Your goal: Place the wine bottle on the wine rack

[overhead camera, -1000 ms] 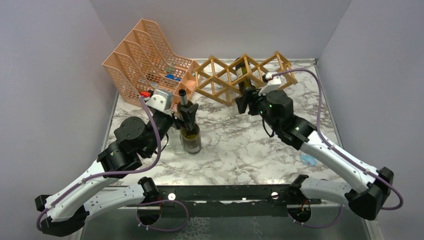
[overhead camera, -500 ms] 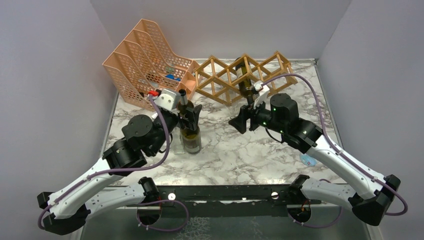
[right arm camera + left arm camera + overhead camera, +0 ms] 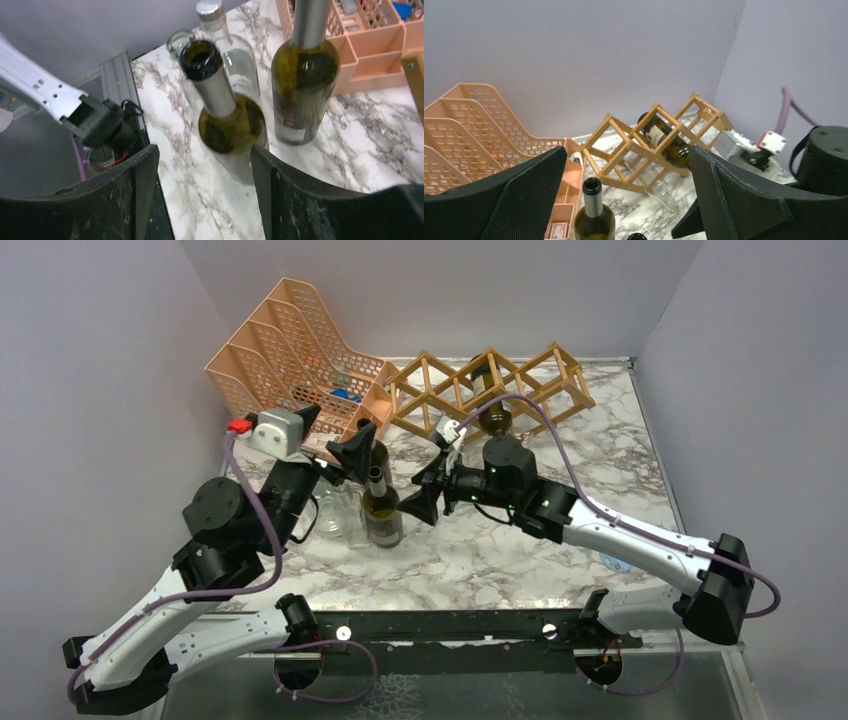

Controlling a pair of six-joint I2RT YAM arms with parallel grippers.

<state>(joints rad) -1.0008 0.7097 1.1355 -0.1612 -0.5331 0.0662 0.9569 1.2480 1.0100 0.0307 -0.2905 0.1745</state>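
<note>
An uncorked dark green glass wine bottle point(image 3: 381, 520) stands upright on the white marble-patterned table point(image 3: 480, 540), well apart from the light-brown wooden lattice wine rack point(image 3: 430, 405) at the back. A second green bottle point(image 3: 300, 90) stands just beside it on the side of the peach perforated plastic file organizer point(image 3: 290, 350), and a clear glass bottle with a silver cap point(image 3: 340, 520) stands on its left. Another dark bottle point(image 3: 490, 405) lies tilted in one of the rack's diamond cells. The right gripper point(image 3: 425, 488) sits at bottle-neck height, just to the right of the uncorked bottle and pointed at it, its fingers spread wide and touching nothing. The left gripper point(image 3: 335, 435) hangs above the bottle necks, near the organizer, its fingers also parted wide and empty.
</note>
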